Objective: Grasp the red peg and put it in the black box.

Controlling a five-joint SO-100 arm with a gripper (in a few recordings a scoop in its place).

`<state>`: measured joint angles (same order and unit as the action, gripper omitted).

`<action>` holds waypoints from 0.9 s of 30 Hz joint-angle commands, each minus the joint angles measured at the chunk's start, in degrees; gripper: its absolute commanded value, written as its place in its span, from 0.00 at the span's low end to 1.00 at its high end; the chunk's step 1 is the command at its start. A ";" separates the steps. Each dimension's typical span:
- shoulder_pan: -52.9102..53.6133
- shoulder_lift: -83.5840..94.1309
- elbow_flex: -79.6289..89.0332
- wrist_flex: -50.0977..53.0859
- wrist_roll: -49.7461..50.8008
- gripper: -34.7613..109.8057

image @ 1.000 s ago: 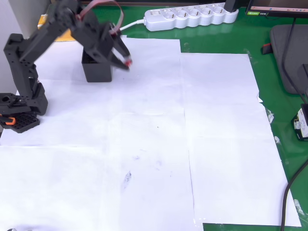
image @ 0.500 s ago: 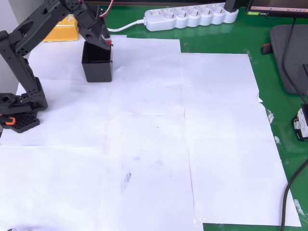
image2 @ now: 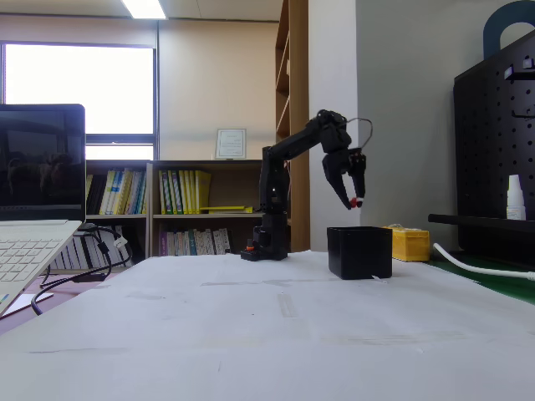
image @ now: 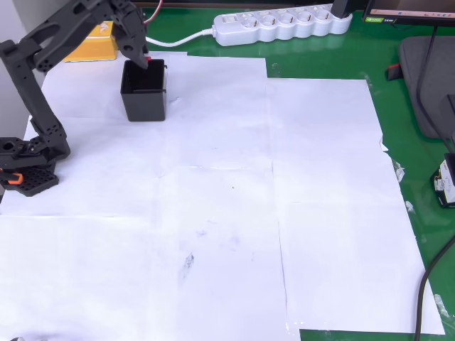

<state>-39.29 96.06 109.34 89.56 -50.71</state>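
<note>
a counter (image: 320, 213) covered in white paper sheets fills the overhead view. at its upper left stands the black box (image: 143, 91). in the fixed view, the end effector (image2: 354, 200) hangs above the box, pinching the red peg (image2: 355, 202) at its tips.

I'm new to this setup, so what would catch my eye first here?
The gripper hangs above the black box in the fixed view, pinching the red peg at its tips. In the overhead view, white paper sheets cover a green table, with a white power strip at the top edge.
</note>
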 commanded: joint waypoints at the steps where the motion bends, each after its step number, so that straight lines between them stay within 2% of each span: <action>1: -2.02 0.26 0.09 -0.44 0.35 0.24; 9: -3.34 -1.05 -5.19 -3.69 0.62 0.24; 18: -2.29 -3.43 -5.54 -4.57 -0.88 0.38; 27: -1.05 -4.92 -4.75 -4.31 -2.81 0.40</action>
<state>-40.34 96.24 102.22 84.81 -52.56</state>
